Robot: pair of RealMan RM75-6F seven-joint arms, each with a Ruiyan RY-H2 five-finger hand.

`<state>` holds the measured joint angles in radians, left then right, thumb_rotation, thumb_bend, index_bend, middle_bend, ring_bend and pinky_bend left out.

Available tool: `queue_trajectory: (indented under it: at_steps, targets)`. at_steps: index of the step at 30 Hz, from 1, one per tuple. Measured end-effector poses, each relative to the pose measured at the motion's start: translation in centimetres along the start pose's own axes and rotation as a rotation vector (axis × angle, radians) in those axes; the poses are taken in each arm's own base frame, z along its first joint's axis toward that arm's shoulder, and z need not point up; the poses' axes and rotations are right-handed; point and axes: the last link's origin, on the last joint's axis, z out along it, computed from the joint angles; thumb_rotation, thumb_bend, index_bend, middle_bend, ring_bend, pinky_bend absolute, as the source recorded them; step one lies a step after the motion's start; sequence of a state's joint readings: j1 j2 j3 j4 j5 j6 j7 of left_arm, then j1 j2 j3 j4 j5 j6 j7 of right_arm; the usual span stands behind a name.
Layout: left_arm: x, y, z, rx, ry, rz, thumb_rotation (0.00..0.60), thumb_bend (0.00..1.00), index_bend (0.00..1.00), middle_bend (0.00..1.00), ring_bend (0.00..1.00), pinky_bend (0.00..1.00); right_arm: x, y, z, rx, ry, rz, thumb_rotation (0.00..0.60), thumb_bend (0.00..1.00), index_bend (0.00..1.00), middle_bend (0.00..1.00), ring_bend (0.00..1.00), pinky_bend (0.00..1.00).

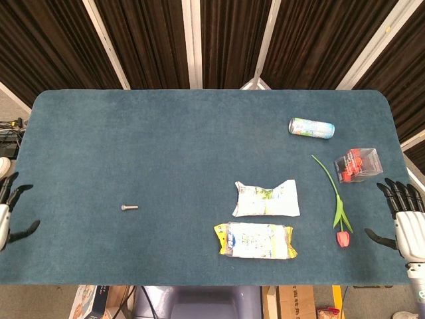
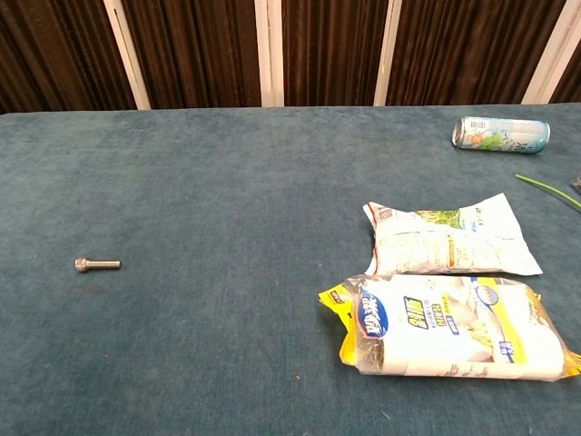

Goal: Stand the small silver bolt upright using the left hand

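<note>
One little silver bolt (image 1: 129,207) lies flat on the blue desk (image 1: 166,146), well to the right of the left hand (image 1: 5,216). That hand sits at the desk's edge with its fingers apart and holds nothing. The right hand (image 1: 405,222) is spread and empty too. Near it lie one red tulip (image 1: 340,222) and one clear box (image 1: 357,164). There are two snack bags (image 1: 264,199) and one can (image 1: 311,127).
</note>
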<state>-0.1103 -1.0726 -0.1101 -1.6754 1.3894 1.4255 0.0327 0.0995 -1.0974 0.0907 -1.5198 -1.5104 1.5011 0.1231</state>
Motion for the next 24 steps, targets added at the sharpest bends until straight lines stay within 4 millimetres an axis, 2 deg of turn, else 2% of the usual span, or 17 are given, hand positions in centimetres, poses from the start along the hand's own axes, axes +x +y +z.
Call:
queue_trajectory:
  at_steps: [6, 13, 18, 24]
  targets:
    - [-0.2, 0.9, 3.9, -0.003, -0.119, -0.010, 0.600, 0.34, 0.23, 0.00, 0.00, 0.00, -0.2, -0.3, 0.0, -0.001, -0.001, -0.016, 0.600, 0.10, 0.13, 0.10, 0.07, 0.00]
    - [-0.4, 4.0, 8.0, -0.038, -0.275, -0.006, 0.600, 0.33, 0.25, 0.00, 0.00, 0.00, -0.4, -0.5, -0.1, -0.003, -0.007, -0.027, 0.600, 0.10, 0.13, 0.10, 0.07, 0.00]
    - [-0.9, 6.1, 9.0, -0.035, -0.287, 0.030, 0.600, 0.33, 0.27, 0.01, 0.00, 0.00, -0.4, -0.5, -0.1, -0.005, -0.007, -0.028, 0.600, 0.10, 0.13, 0.10, 0.07, 0.00]
    - [-2.6, 9.7, 9.8, -0.064, -0.321, 0.058, 0.600, 0.34, 0.29, 0.01, 0.00, 0.00, -0.2, -0.3, -0.1, -0.012, 0.002, -0.024, 0.600, 0.10, 0.13, 0.10, 0.07, 0.00]
